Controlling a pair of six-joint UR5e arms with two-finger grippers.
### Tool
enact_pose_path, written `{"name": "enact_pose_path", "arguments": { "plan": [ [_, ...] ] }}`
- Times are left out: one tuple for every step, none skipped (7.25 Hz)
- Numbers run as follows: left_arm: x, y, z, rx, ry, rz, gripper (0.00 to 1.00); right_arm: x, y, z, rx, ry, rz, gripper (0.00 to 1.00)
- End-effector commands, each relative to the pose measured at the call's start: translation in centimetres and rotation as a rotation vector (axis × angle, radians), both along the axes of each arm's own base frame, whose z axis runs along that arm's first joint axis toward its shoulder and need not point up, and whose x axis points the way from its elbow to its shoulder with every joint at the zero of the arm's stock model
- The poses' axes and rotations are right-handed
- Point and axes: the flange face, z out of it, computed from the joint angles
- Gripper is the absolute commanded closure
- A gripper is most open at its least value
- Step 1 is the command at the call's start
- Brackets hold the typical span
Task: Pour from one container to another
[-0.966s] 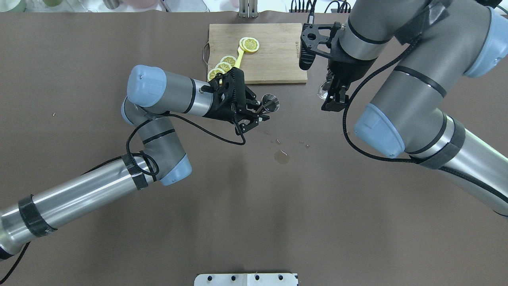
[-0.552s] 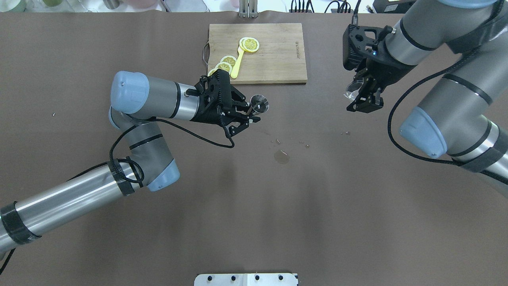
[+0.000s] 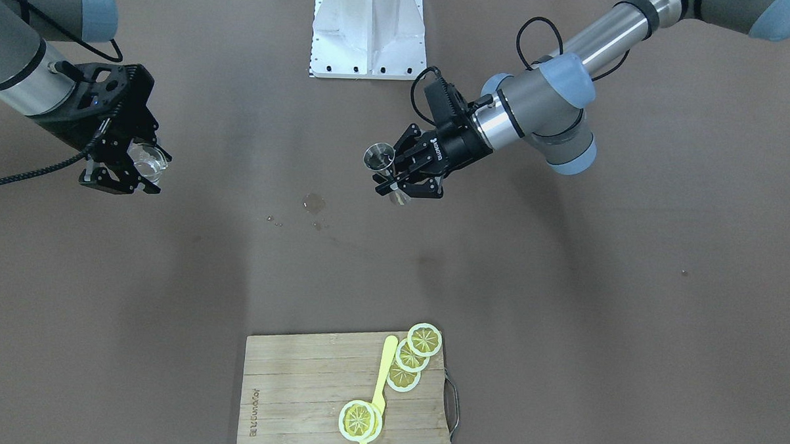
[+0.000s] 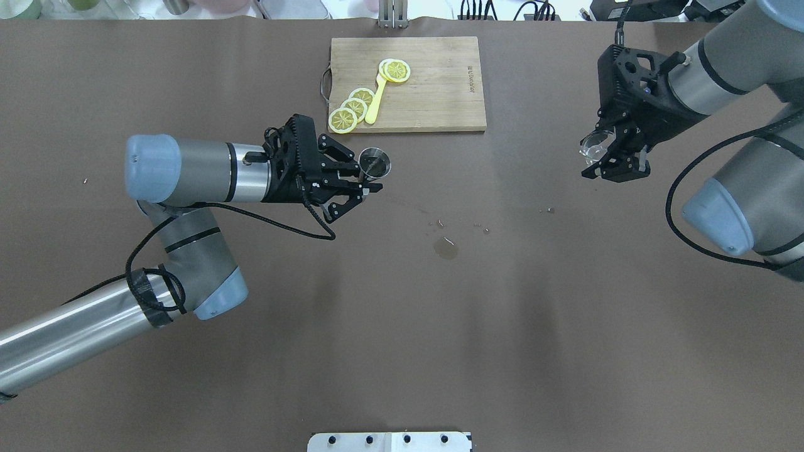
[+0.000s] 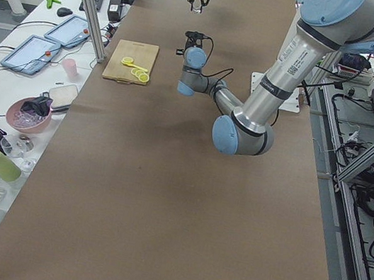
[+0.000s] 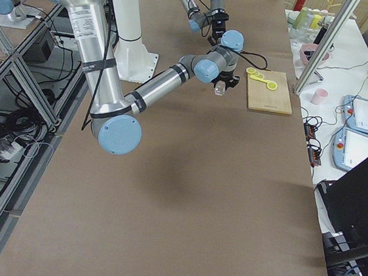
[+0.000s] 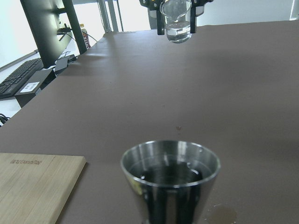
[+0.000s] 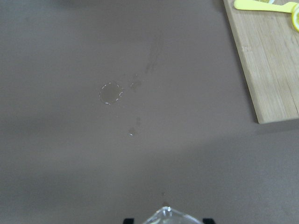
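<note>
A steel jigger (image 4: 375,164) with dark liquid in its cup (image 7: 170,173) stands upright above the table, and my left gripper (image 4: 360,187) is shut on its waist. In the front-facing view the jigger (image 3: 379,157) is right of the spill, held by that same left gripper (image 3: 403,185). Far to the right, my right gripper (image 4: 617,166) is shut on a clear glass (image 4: 593,145) raised off the table. This glass (image 7: 176,22) holds a little clear liquid. Only its rim (image 8: 171,217) shows in the right wrist view. The two containers are well apart.
A small puddle (image 4: 446,248) with a few droplets lies on the brown table between the arms. A wooden cutting board (image 4: 440,94) at the back carries lemon slices (image 4: 352,110) and a yellow utensil (image 4: 375,99). A white base plate (image 4: 389,441) sits at the near edge.
The arms have drawn apart. My left gripper carried the jigger to the left, and my right gripper carried the glass far to the right. Both grips stayed shut.
</note>
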Motion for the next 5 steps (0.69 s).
{"name": "enact_pose_path", "arguments": {
  "plan": [
    [-3.4,2.4,2.5,-0.044,0.052,-0.031,1.00,2.8,-0.1,5.6,0.031,-0.058,0.046,1.00],
    [-4.8,2.8,3.6,-0.071,0.092,-0.079,1.00,4.2,1.0,8.4,-0.027,-0.094,0.111,1.00],
    [-6.2,3.4,6.2,-0.138,0.122,-0.137,1.00,5.5,1.7,10.7,-0.100,-0.127,0.190,1.00],
    [-7.4,5.0,8.4,-0.176,0.134,-0.193,1.00,6.8,2.0,13.3,-0.094,-0.142,0.242,1.00],
    [-8.9,6.9,10.8,-0.241,0.153,-0.229,1.00,8.7,2.7,16.1,-0.128,-0.150,0.329,1.00]
  ]
}}
